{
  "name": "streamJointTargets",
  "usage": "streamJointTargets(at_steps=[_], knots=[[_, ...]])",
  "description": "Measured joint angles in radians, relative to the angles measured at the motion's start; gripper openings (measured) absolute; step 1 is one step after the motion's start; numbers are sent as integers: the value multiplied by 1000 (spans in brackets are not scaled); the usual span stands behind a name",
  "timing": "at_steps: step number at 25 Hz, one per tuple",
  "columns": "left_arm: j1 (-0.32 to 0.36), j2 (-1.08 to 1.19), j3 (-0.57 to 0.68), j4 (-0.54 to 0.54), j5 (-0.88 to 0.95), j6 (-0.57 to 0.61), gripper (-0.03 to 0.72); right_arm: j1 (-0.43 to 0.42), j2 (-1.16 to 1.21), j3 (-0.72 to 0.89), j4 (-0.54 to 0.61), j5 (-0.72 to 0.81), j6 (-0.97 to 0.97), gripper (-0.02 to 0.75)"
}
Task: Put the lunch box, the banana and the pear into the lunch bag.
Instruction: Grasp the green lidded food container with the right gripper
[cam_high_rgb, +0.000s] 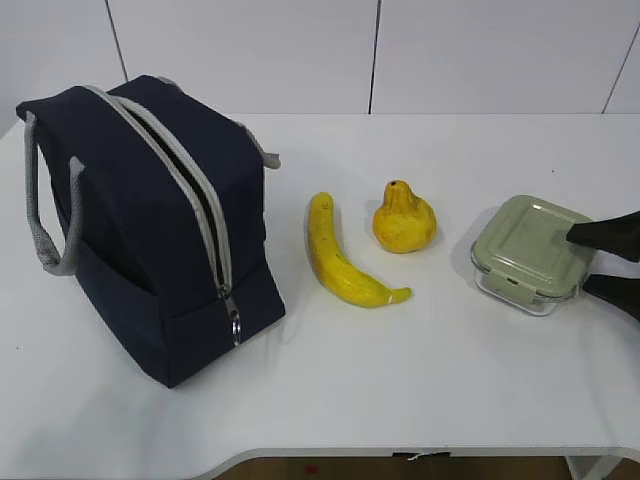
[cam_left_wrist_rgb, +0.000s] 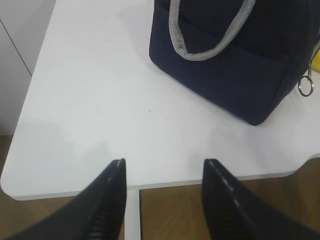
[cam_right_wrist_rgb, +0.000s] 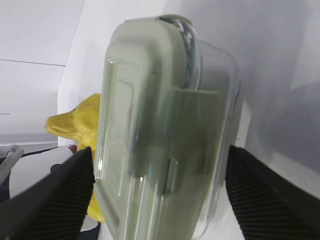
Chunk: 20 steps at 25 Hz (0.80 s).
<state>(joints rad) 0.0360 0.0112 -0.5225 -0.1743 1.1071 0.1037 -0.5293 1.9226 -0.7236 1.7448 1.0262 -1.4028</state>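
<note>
The navy lunch bag stands at the left, its grey zipper running along the top and the ring pull hanging at the near end. The banana and the pear lie mid-table. The lunch box with its sage-green lid sits at the right. My right gripper is open, one finger above the lid and one beside the base. The right wrist view shows the lunch box between the spread fingers of the right gripper, with the pear behind. My left gripper is open and holds nothing.
The white table has a curved front edge close to the camera. In the left wrist view the lunch bag stands ahead to the right with a grey handle hanging down its side, and brown floor shows past the table edge.
</note>
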Motion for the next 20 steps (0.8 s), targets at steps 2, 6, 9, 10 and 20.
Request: streamJointTargets(at_steps=[2,6,9,10,20], knots=[[0,0,0,0,0,0,371,0,5,0,4,2,-6,644],[0,0,0,0,0,0,371,0,9,0,12,8,-10,639],[0,0,0,0,0,0,371,0,16,0,19,8,-15,637],[0,0,0,0,0,-2,371,4,17,0,23,8,-17,634],[0,0,0,0,0,-2,371,18,26,-15,44,12,-37,622]])
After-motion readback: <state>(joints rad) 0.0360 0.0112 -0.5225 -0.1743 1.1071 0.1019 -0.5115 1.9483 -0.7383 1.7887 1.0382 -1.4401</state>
